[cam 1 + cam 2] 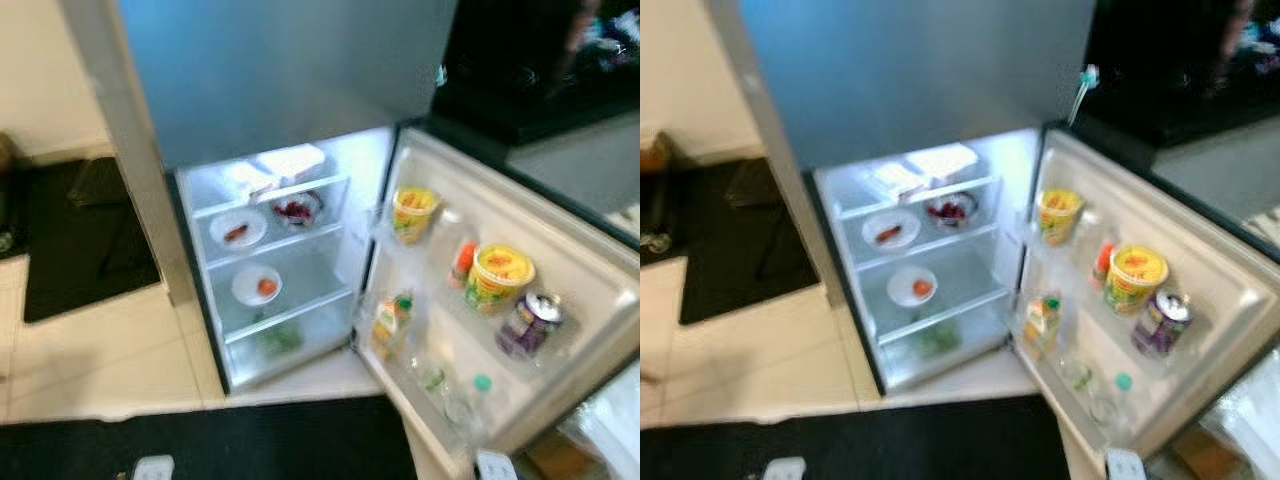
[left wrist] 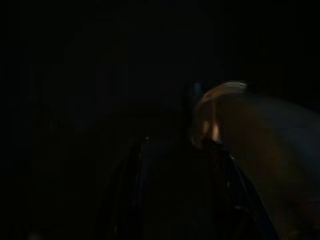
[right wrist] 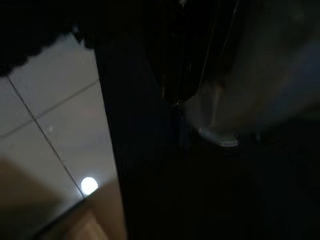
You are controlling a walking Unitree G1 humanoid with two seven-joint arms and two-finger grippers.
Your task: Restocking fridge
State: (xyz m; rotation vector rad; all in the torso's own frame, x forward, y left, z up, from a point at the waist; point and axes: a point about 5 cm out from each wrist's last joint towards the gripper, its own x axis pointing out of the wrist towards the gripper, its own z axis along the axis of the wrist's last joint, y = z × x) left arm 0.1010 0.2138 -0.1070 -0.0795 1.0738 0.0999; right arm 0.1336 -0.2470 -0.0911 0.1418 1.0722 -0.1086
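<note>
While the fridge door stands open, grip its slippery can mid-body; you can't tell either gripper's state.

Small fridge stands lit with its door swung wide to the right, shelves holding a plate with food, a bowl of red fruit, a bowl with something orange, door racks carrying two yellow cups, a purple can, and a carton.
</note>
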